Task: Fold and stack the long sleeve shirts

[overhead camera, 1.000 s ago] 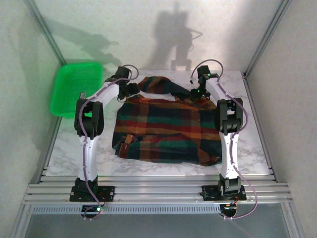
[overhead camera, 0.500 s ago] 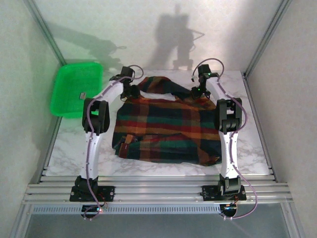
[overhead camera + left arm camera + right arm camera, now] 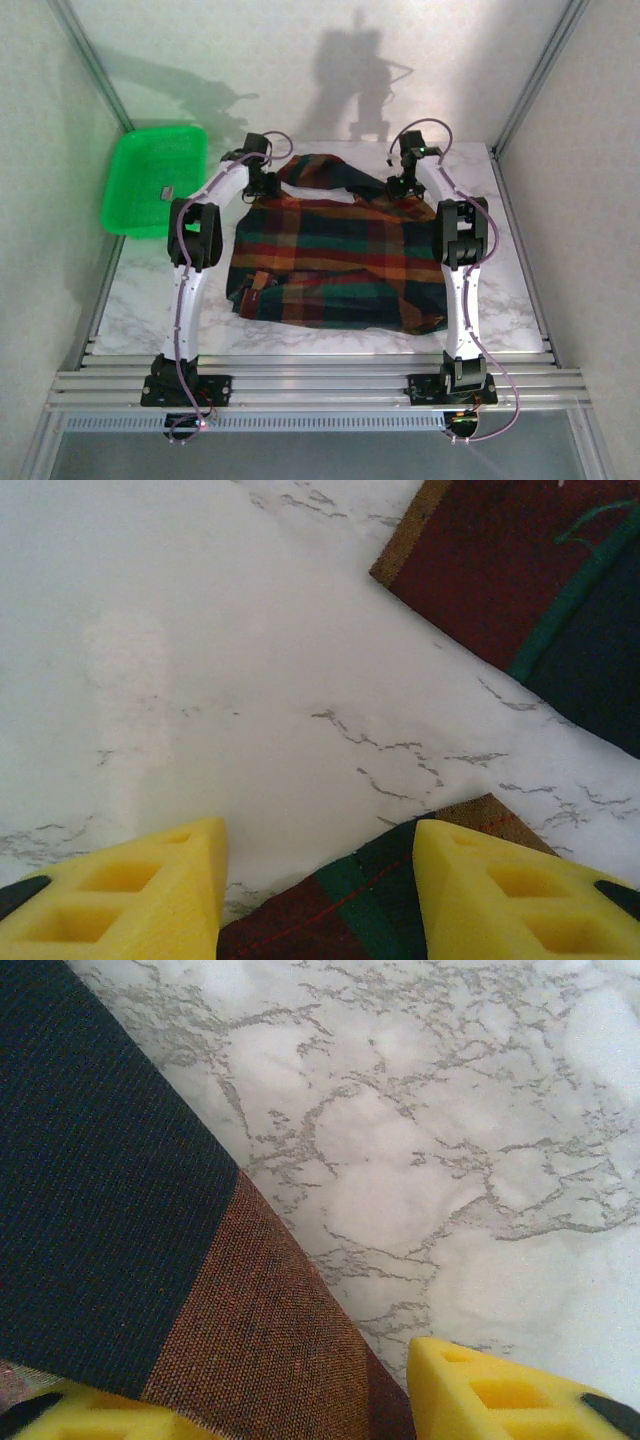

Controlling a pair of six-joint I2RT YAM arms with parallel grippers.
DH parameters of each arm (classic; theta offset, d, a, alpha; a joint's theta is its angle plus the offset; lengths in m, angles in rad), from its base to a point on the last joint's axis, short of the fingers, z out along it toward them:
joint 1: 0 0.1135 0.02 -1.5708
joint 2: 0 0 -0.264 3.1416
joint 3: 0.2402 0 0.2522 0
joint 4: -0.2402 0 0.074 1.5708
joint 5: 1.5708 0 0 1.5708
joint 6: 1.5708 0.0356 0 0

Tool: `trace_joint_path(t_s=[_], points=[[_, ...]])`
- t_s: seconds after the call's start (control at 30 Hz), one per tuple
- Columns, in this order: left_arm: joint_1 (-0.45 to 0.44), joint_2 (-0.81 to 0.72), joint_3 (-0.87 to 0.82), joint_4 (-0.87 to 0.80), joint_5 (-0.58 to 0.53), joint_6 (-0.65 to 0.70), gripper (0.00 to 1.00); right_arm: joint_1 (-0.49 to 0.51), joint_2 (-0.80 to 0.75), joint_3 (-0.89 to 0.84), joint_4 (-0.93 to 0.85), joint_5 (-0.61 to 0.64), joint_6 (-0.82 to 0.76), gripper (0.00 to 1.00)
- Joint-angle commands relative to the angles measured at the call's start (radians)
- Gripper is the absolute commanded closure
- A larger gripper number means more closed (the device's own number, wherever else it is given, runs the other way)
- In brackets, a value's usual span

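Observation:
One of the long sleeve shirts (image 3: pixel 335 255), plaid in dark green, red, orange and navy, lies spread on the marble table, with a sleeve bunched at its far edge. My left gripper (image 3: pixel 268 183) is at its far left corner. In the left wrist view that gripper (image 3: pixel 320 885) is open, and a corner of the shirt (image 3: pixel 350 915) lies between the yellow fingers (image 3: pixel 130 900). My right gripper (image 3: pixel 398 187) is at the far right corner. In the right wrist view the gripper (image 3: pixel 300 1405) is open, straddling the shirt's edge (image 3: pixel 250 1330).
A bright green tray (image 3: pixel 155 178) leans at the back left corner with a small object in it. Another fold of plaid cloth (image 3: pixel 520 580) lies ahead of the left gripper. White walls stand close on the left, back and right, and aluminium rails (image 3: pixel 320 385) cross the near edge.
The left arm has lowered its gripper onto the shirt's far left corner. The right arm has hardly moved.

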Motion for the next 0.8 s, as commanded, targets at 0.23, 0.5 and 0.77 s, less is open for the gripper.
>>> trace_joint_path(t_s=[0.23,0.5,0.77], points=[[-0.016,-0.047,-0.016,0.022,0.041,-0.019,0.34,0.008,0.009,0.025,-0.037,0.022,0.016,0.51],[-0.023,-0.019,0.058,-0.037,0.067,-0.021,0.41,0.010,0.005,0.016,-0.040,0.020,0.019,0.51],[-0.041,-0.015,0.024,-0.084,0.012,0.022,0.51,0.010,0.005,0.020,-0.042,0.015,0.018,0.51]])
